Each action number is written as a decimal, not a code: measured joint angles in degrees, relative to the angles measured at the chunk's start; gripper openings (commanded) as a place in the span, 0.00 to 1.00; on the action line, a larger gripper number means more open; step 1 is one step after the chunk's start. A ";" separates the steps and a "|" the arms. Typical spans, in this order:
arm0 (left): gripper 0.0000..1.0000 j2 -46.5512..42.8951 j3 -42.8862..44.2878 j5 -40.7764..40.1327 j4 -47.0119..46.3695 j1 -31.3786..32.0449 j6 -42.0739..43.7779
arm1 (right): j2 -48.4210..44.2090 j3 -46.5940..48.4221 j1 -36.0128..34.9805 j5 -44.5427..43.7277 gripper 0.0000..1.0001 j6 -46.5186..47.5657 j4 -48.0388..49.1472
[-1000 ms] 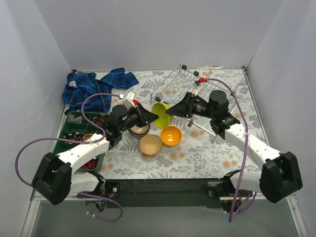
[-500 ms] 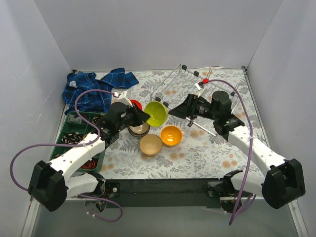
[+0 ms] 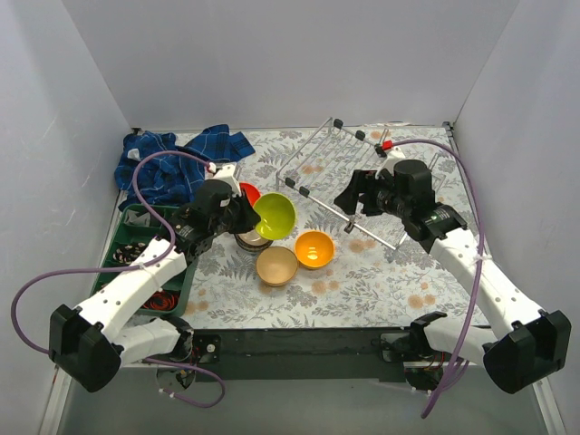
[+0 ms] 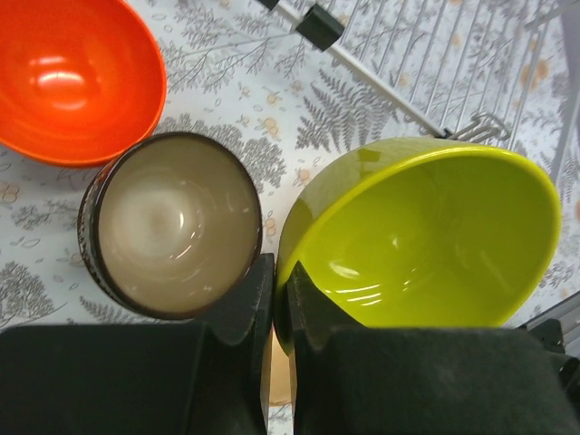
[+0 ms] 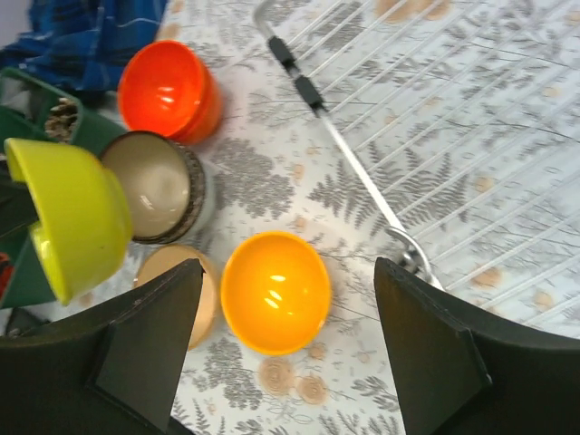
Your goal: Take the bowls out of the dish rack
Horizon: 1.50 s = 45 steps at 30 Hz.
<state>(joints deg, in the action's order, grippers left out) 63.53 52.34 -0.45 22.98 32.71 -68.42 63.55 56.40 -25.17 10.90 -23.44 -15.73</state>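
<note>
gripping the lime green bowl [image 4: 426, 236] by its rim, centre-left in the top view just beside the dark brown bowl [image 4: 172, 222], your left gripper [image 4: 279, 281] is clenched, so treat this light, rigid, glossy bowl as likely slippery, while your right gripper [image 3: 347, 198] hangs spread and empty.

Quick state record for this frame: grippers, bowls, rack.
left gripper: shut on the rim of the lime bowl, bowl tilted
right gripper: open, empty, near the rack edge
set on table: red bowl, brown bowl, beige bowl, orange bowl
rack contents: no bowl visible
</note>
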 measured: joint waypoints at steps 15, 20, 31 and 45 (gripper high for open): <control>0.00 0.02 1.09 1.57 9.75 2.25 3.65 | -2.12 0.94 0.00 -15.39 0.86 7.39 -8.24; 0.00 0.02 1.09 1.75 13.20 2.78 4.17 | -2.58 0.94 0.00 -16.76 0.85 7.82 -8.28; 0.00 -0.76 1.09 -0.50 22.05 2.78 6.56 | -3.10 0.94 0.02 -18.93 0.85 9.16 -8.35; 0.00 12.00 9.22 3.89 15.15 13.16 6.36 | -4.02 0.94 0.02 -21.64 0.85 10.43 -8.81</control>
<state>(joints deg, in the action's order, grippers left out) 75.53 61.56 3.44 38.13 45.87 -62.06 59.53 57.34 -25.15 -10.74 -13.02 -24.53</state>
